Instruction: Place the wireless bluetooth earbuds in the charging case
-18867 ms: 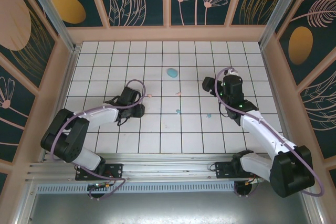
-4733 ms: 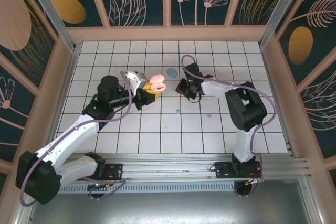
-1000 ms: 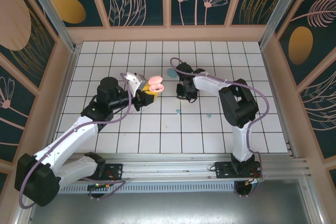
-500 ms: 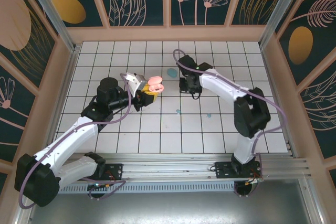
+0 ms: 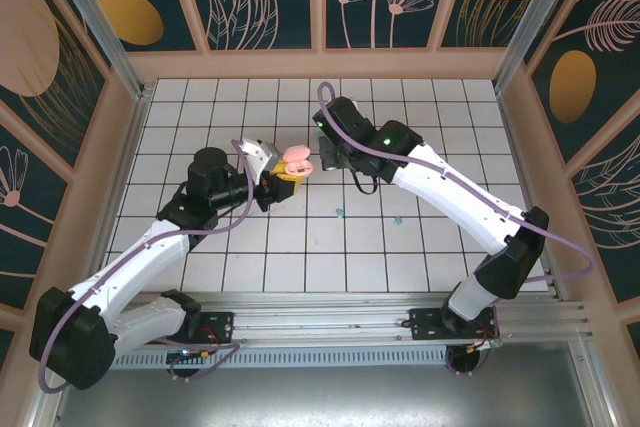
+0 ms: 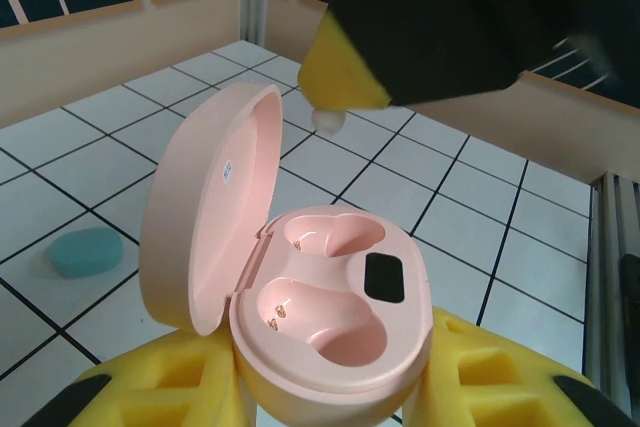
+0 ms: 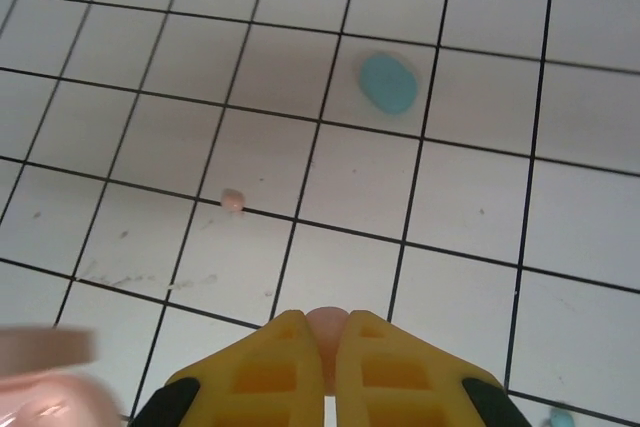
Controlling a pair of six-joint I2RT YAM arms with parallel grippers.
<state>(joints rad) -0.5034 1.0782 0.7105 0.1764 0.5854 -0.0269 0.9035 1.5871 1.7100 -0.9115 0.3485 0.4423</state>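
Note:
My left gripper [image 6: 332, 392] is shut on the open pink charging case [image 6: 335, 312], holding it above the floor with its lid [image 6: 205, 217] tipped back and both sockets bare. In the top view the case [image 5: 297, 159] sits just left of my right gripper [image 5: 329, 155]. That right gripper [image 7: 324, 347] is shut on a pale pink earbud [image 7: 325, 327], which hangs just above and behind the case as the earbud [image 6: 326, 122] under a yellow pad. A second pink earbud [image 7: 232, 200] lies on the floor. Two teal earbuds [image 5: 340, 212] [image 5: 398, 219] lie on tiles further forward.
A closed blue case [image 7: 388, 84] lies on the tiles beyond my right gripper, and shows left of the pink lid as the blue case [image 6: 85, 251]. Wooden walls [image 5: 320, 65] border the white tiled floor [image 5: 430, 137].
My right gripper has closed on the pink earbud, lifted it off the floor and swung left to the open pink case. The left arm and case have risen.

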